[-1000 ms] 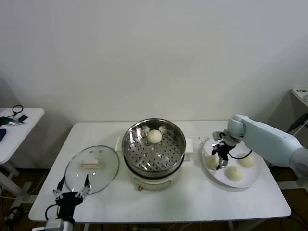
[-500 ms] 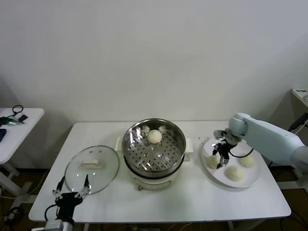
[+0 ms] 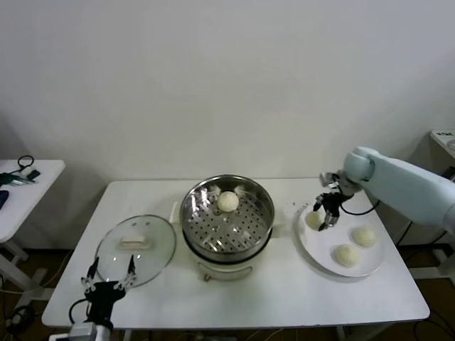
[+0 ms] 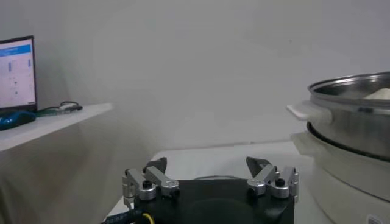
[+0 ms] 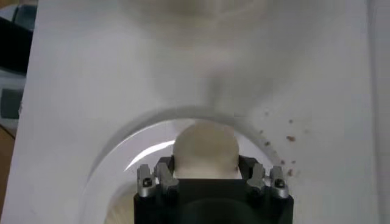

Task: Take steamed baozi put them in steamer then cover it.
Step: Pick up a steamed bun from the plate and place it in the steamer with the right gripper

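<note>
The right gripper [image 3: 321,217] clamped a baozi [image 3: 313,219], seemingly above the plate's [image 3: 320,249] left rim; the left gripper [image 3: 106,279] waited open.

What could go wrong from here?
1. The right gripper holds a baozi above the plate; the soft bun could slip out on the way to the steamer.
2. The steamer's rim stands high; a low carry may clip it.
3. The left gripper waits open by the cover.
</note>
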